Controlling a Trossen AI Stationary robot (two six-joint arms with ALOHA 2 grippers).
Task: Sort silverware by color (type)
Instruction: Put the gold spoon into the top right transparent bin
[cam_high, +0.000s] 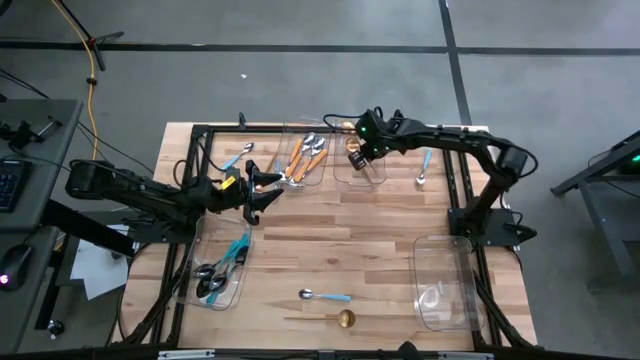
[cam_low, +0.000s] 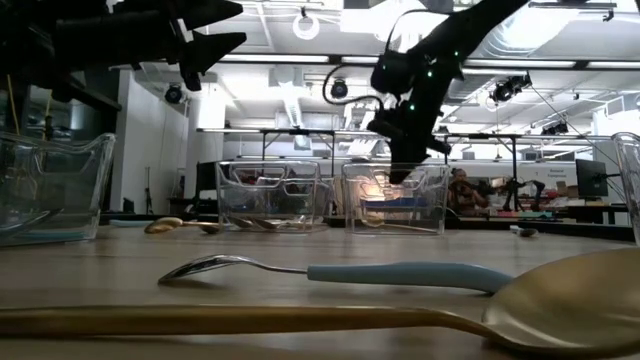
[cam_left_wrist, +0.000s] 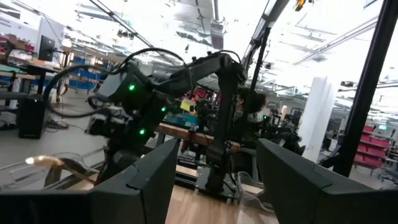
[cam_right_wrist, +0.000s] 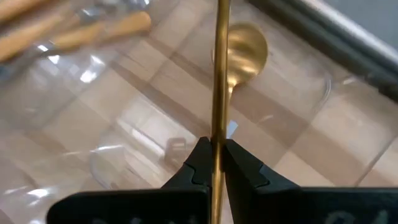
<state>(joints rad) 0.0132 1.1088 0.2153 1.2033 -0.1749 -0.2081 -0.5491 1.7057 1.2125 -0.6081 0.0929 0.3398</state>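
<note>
My right gripper (cam_high: 358, 152) hangs over the middle clear bin (cam_high: 360, 172) at the table's far side, shut on a thin gold utensil (cam_right_wrist: 219, 74). Past it a gold spoon head (cam_right_wrist: 246, 48) lies by that bin's far end. The neighbouring bin (cam_high: 303, 160) holds orange-handled silverware (cam_high: 298, 158). A near-left bin (cam_high: 222, 272) holds dark-headed, blue-handled pieces. A light-blue-handled spoon (cam_high: 325, 296) and a gold spoon (cam_high: 340, 319) lie loose near the front edge; another light-blue spoon (cam_high: 424, 168) lies far right. My left gripper (cam_high: 268, 190) waits open above the table's left part. My right gripper pinches the gold utensil's thin handle (cam_right_wrist: 219, 134) between its two fingertips. The fingers slant down from above, and the handle runs on straight past them. The utensil is lifted clear over the middle bin; its head shows just beside the gripper.
A clear bin (cam_high: 445, 285) stands at the near right. One blue-handled piece (cam_high: 238, 157) lies loose at the far left. Bare wood stretches across the table's middle. Black frame rails (cam_high: 465, 180) run along the table's sides.
</note>
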